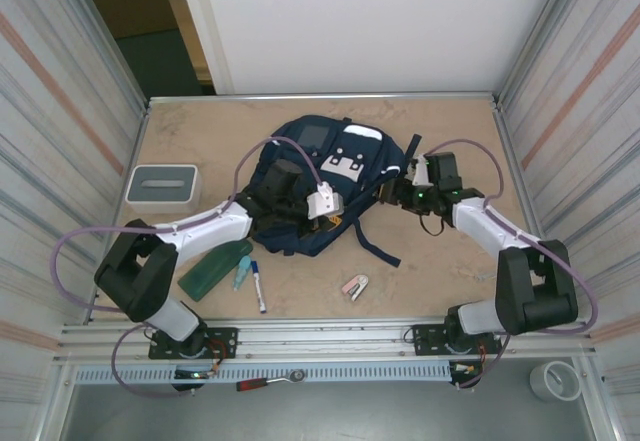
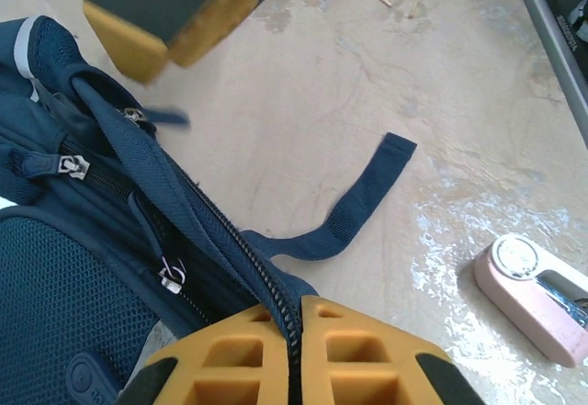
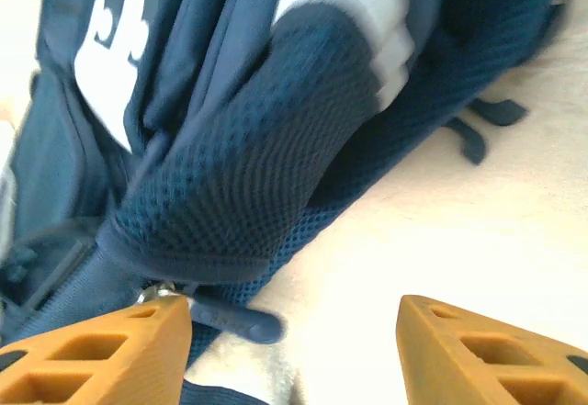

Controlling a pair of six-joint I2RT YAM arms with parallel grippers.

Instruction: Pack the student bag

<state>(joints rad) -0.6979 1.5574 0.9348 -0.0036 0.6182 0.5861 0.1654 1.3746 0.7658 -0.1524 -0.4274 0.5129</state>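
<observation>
The student bag [image 1: 318,166], navy with a white patch, lies in the middle of the table. My left gripper [image 1: 343,219] is at its near right edge. In the left wrist view the left gripper [image 2: 296,331] is shut on the bag's zip edge [image 2: 230,240], with the black zip teeth running between the orange pads. My right gripper [image 1: 396,193] is at the bag's right side. In the right wrist view it [image 3: 294,345] stands open above the table beside the mesh back panel [image 3: 248,166]. A blue zip pull [image 3: 230,318] lies loose just by its left finger.
A grey-white box [image 1: 162,185] stands at the left. A green pouch [image 1: 213,269], a marker [image 1: 258,283] and a pink-white object [image 1: 355,286] lie near the front edge. A bag strap [image 2: 358,208] trails over the table. Metal walls close in both sides.
</observation>
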